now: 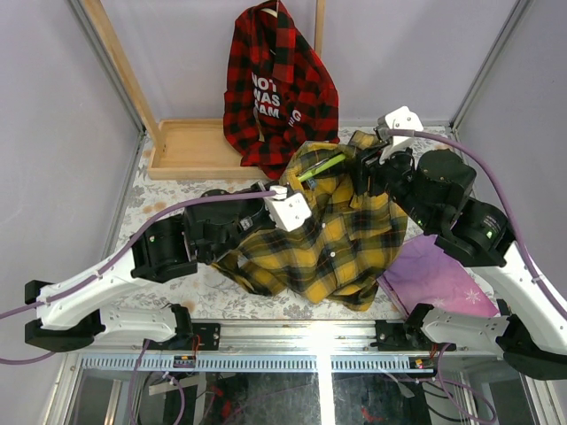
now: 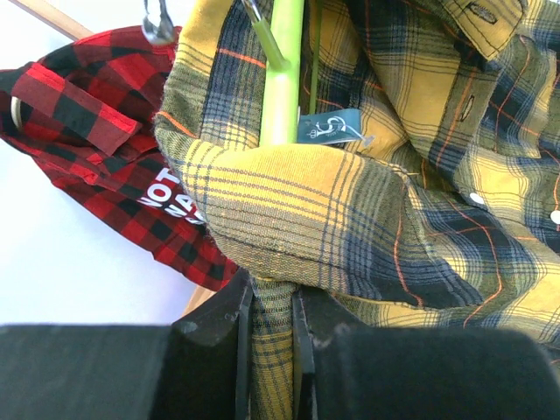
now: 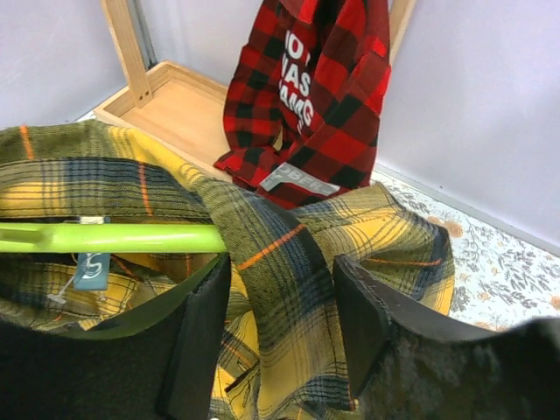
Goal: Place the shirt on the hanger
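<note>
The yellow and dark plaid shirt (image 1: 341, 243) lies bunched in the middle of the table. The lime-green hanger (image 1: 321, 166) pokes out of its collar at the top. My left gripper (image 1: 301, 221) is at the shirt's left shoulder. In the left wrist view it (image 2: 273, 302) is shut on a fold of shirt (image 2: 420, 219) cloth, with the hanger (image 2: 282, 79) running up inside the collar. My right gripper (image 1: 368, 173) is at the collar's right side. In its wrist view the gripper (image 3: 280, 293) stands open around a collar fold (image 3: 289, 262), beside the hanger bar (image 3: 114, 237).
A red-and-black plaid shirt (image 1: 275, 80) with white lettering hangs on the wooden rack (image 1: 190, 146) at the back. A purple cloth (image 1: 434, 274) lies at the right under the right arm. A metal hook (image 2: 157, 22) shows near the hanger's top.
</note>
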Controlling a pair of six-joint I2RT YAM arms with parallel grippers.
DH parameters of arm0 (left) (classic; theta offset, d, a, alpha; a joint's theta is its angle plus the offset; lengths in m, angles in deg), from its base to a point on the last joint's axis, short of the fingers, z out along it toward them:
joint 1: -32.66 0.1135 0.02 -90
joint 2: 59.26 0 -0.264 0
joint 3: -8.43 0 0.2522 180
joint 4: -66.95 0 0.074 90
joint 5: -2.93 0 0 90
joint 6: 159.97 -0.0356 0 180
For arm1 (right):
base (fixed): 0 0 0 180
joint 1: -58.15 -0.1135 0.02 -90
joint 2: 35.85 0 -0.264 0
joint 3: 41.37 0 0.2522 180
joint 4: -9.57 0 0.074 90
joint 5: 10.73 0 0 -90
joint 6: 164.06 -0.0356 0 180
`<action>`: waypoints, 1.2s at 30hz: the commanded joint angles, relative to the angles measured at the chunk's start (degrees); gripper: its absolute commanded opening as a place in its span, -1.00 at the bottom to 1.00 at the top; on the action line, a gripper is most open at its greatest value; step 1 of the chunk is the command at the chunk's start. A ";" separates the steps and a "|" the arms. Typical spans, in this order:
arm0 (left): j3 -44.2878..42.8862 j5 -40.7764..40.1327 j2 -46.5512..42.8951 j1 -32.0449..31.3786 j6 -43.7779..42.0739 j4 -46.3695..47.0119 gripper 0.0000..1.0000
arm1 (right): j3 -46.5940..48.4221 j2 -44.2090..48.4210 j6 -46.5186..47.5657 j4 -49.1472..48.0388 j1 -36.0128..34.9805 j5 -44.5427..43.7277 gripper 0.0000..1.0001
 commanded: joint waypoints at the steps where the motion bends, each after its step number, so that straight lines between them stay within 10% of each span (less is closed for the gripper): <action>1: -2.57 -2.96 -0.80 -0.24 -1.78 7.95 -1.00 | -0.89 0.87 3.00 -4.27 0.17 -5.19 0.00; 8: -1.55 -4.82 -0.73 -0.24 0.23 7.35 -1.00 | 1.16 2.12 4.22 -6.08 0.18 -8.17 -0.98; 20: -3.28 -12.03 1.98 0.02 2.42 8.05 -1.00 | 17.90 -0.73 5.87 1.47 0.16 1.09 -1.00; 36: -5.47 -10.80 3.26 1.34 4.00 10.93 -1.00 | -2.70 1.43 -11.69 -6.12 0.14 25.40 -1.00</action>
